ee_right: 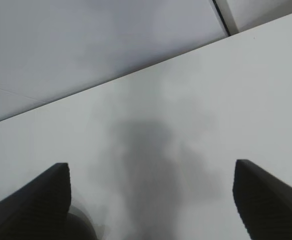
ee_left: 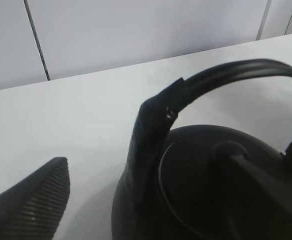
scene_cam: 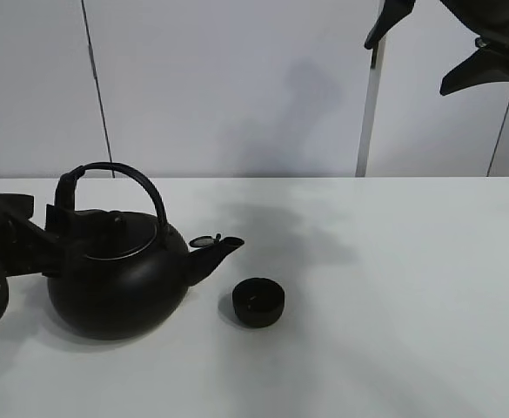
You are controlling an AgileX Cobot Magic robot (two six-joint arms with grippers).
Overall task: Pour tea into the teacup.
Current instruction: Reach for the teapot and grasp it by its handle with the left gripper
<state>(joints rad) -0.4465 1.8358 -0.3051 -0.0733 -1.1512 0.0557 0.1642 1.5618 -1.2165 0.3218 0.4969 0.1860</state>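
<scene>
At this moment no pouring was done yet: the kettle (scene_cam: 119,279) stood upright on the table (scene_cam: 393,287), and the teacup (scene_cam: 258,302) stood just beside its spout (scene_cam: 215,252), a little in front and not touching it. I could not tell if anything was inside the cup. The left hand (scene_cam: 78,225) was at the rear foot of the handle (scene_cam: 123,174), its fingers (ee_left: 33,200) spread on both sides with table showing between one finger and the handle, so I judged nothing was pinched. Grasping, lifting and tilting were all left to do. The right hand (scene_cam: 435,48) hung high, spread wide and empty, well apart from the teacup.
</scene>
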